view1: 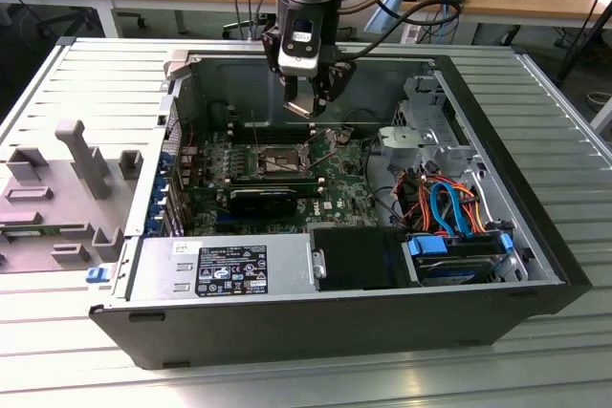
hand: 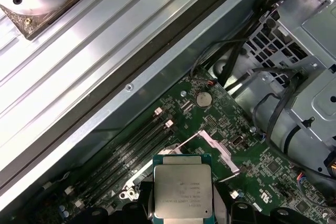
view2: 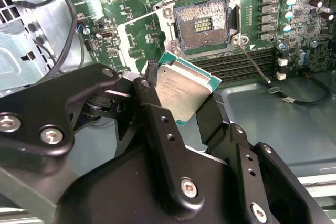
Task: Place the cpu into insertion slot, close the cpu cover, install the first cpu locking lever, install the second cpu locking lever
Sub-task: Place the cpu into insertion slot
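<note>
Your end effector (view1: 311, 100) hangs inside the open computer case (view1: 535, 269), over the green motherboard (view2: 131, 51). Its fingers (view2: 153, 98) are clamped on the cpu (view2: 186, 87) at two opposite edges, so the silver top shows in both wrist views. The cpu is tilted and off the board, near the insertion slot (view2: 202, 24) but apart from it. The slot is uncovered, with its contacts showing. The case lies on the ribbed desk (view1: 86, 74).

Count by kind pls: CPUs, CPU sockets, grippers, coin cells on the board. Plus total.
cpu: 1
insertion slot: 1
gripper: 1, shut on the cpu
coin cell: 1
Total: 4
</note>
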Controlling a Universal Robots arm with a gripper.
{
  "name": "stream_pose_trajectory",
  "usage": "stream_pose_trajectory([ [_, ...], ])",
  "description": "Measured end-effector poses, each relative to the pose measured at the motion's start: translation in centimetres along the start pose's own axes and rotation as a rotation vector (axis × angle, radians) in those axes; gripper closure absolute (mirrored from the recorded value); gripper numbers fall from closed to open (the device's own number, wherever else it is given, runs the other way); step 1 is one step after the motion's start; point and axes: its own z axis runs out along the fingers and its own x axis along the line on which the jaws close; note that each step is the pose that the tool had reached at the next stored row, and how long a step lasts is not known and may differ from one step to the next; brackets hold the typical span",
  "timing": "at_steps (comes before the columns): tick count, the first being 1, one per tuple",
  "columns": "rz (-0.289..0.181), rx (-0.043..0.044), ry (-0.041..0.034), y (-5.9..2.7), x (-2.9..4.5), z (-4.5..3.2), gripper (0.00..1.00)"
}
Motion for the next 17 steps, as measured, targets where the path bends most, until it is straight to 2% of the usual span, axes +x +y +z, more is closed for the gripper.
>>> stream_pose_trajectory([
  [17,0.044,-0.0005,-0.0035,0.0,0.0,0.0,0.46],
])
